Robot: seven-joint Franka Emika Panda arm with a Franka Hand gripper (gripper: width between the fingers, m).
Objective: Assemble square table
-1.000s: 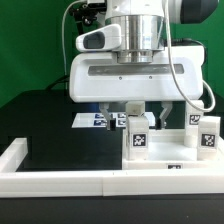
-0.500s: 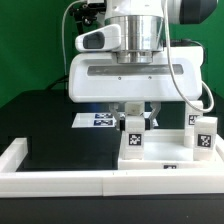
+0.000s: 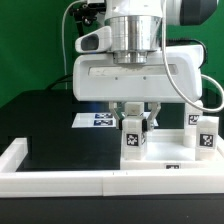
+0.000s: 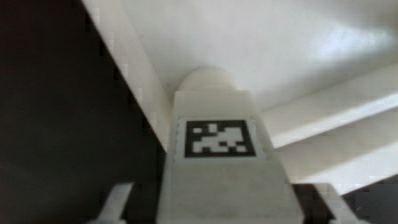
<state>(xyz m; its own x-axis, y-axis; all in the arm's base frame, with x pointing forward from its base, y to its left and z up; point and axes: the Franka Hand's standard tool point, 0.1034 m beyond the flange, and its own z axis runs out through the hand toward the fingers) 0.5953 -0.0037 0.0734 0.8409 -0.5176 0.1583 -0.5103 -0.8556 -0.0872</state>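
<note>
The gripper [image 3: 135,119] is clamped on an upright tagged leg block [image 3: 133,141], its long axis vertical, standing on the square table slab [image 3: 160,163]. The arm reaches straight down from above, wrist vertical, fingers [image 3: 121,116] flanking the block's top.

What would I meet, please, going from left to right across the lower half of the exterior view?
Border wall → marker board → gripper shut on a tagged leg → second tagged leg.
</note>
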